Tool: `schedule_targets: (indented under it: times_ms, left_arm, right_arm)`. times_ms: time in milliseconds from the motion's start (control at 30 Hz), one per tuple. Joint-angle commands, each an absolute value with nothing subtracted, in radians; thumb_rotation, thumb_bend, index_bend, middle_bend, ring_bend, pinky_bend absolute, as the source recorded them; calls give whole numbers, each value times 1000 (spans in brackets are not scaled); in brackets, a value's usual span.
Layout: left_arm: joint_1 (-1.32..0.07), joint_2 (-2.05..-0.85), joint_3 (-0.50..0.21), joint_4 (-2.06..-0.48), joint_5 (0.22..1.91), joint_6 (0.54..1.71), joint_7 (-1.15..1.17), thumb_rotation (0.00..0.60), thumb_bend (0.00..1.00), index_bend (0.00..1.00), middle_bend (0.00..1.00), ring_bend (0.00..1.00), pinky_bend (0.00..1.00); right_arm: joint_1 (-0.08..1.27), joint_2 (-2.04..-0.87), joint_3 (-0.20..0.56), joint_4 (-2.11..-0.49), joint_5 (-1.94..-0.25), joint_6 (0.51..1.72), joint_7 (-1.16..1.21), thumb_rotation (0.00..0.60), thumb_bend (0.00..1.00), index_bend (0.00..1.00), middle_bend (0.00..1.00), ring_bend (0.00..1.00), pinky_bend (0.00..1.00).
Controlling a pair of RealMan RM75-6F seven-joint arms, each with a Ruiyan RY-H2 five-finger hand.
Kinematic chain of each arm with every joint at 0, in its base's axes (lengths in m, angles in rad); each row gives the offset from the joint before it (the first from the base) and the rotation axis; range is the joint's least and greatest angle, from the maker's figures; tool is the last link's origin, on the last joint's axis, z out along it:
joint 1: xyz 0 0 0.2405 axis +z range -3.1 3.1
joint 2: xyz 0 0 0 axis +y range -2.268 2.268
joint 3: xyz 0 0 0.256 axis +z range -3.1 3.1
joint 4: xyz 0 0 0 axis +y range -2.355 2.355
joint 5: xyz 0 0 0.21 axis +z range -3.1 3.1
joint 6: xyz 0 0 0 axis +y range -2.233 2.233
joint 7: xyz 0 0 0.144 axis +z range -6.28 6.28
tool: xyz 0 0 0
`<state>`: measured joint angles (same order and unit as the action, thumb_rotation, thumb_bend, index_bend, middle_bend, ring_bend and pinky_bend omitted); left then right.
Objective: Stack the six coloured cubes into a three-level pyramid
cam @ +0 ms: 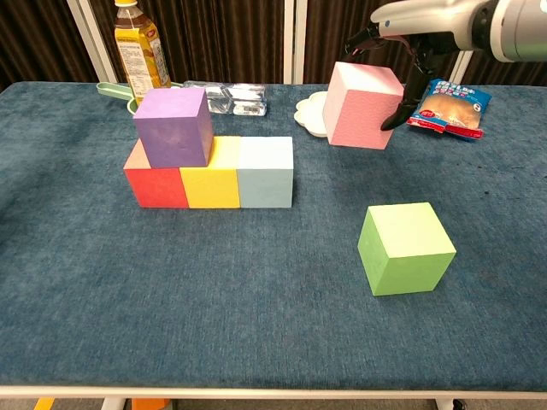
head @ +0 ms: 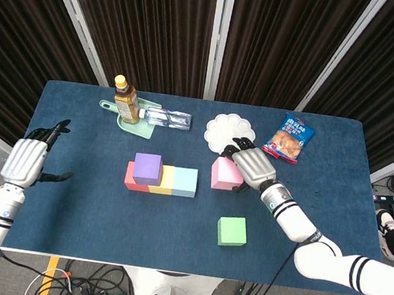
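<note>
Chest view shows the table (cam: 102,290) carrying the base row of red cube (cam: 155,183), yellow cube (cam: 212,179) and pale blue cube (cam: 266,172), with the purple cube (cam: 173,126) seated over the red-yellow seam. The green cube (cam: 406,248) rests well apart at about 4 o'clock from the row. The right hand (cam: 410,21) has its fingers clamped from the right on the pink cube (cam: 361,105), which hangs clear of the table at roughly 2 o'clock from the row. A cube has no long axis (none worth naming); this one is tilted and turned a little, not square to the row. For a good placement I would level it, align its faces with the purple cube, and lower it over the yellow-blue seam without nudging the purple cube. The left hand (head: 28,160) hovers near the table's 9 o'clock edge, fingers apart, holding nothing.
</note>
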<state>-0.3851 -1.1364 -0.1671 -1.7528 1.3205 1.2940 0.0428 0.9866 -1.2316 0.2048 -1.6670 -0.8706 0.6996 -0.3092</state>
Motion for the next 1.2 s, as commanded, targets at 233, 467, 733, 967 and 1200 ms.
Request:
schedule_targets:
  times_ms: [233, 467, 733, 967, 1200]
  left_arm:
    - [-386, -1145, -135, -1742, 1364, 1296, 137, 600, 41, 73, 194, 235, 213]
    - [-386, -1142, -121, -1741, 1386, 1287, 138, 600, 41, 73, 194, 235, 212]
    - [-379, -1142, -117, -1731, 1397, 1290, 112, 600, 40, 74, 194, 235, 212]
    - [-379, -1143, -112, -1725, 1411, 1289, 110, 600, 41, 73, 194, 235, 212]
    - [-377, -1143, -112, -1721, 1417, 1291, 97, 600, 41, 74, 195, 235, 212]
  right_arm:
    - [1173, -1266, 191, -1758, -545, 772, -498, 600, 90, 391, 189, 0, 0]
    - [1288, -1323, 182, -1774, -385, 857, -614, 600, 90, 391, 189, 0, 0]
    - [1387, -1387, 174, -1767, -254, 932, -728, 600, 90, 391, 191, 0, 0]
    - [1432, -1446, 180, -1729, -194, 960, -776, 600, 91, 391, 191, 0, 0]
    - [1444, -1482, 192, -1690, -179, 971, -786, 600, 90, 391, 188, 0, 0]
